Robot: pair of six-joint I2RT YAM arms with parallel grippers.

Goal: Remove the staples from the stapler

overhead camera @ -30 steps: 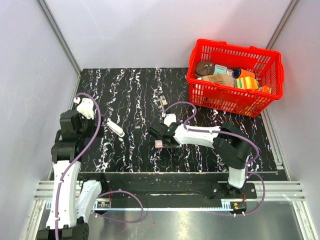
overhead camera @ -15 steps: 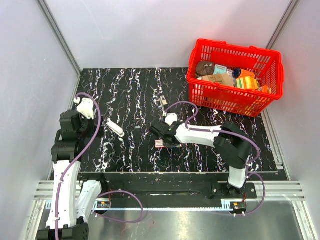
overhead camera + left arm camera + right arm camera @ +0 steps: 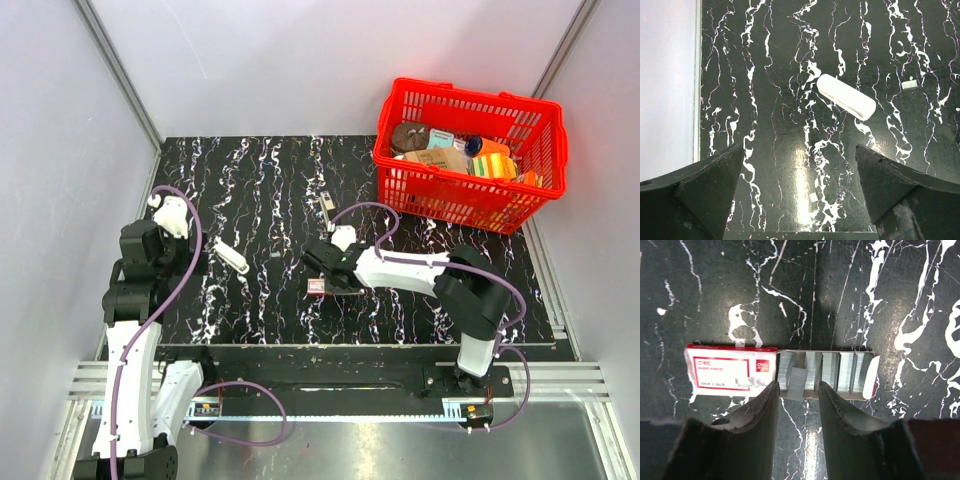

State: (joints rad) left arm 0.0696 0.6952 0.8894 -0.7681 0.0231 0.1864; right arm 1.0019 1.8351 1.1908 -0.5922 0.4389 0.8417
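Right wrist view: right tool (image 3: 798, 392) points down at the black, white-veined, marble-look worktop (image 3: 900, 300). Its two dark fingers (image 3: 757, 420) stand a narrow gap apart and grip nothing. The short, grey, finely segmented metallic staple strip (image 3: 799, 382) lies between the fingertips, clear of both. It is slightly askew and rests at the near edge of an open white cardboard tray (image 3: 871, 377). More grey staple blocks (image 3: 845, 371) stand side by side in the same tray. A red-and-white cardboard box sleeve (image 3: 730, 371) sits on the tray's left end, with the tray drawn out to the right.

Top external view: right arm stretches leftward to the middle of the worktop, its tool directly over the box. Left arm is folded back at the left edge, well apart from the box. A red plastic mesh basket (image 3: 465, 95) stands at the far right corner, holding assorted packets.

Left wrist view: left tool (image 3: 799, 150) hangs above the worktop with fingers spread wide and nothing between them. A white, rounded, oblong plastic stapler (image 3: 846, 96) lies flat ahead of it, set diagonally, with a dark slot along one side, touching neither tool. A small pale fragment (image 3: 909, 84) lies near the stapler's right end.
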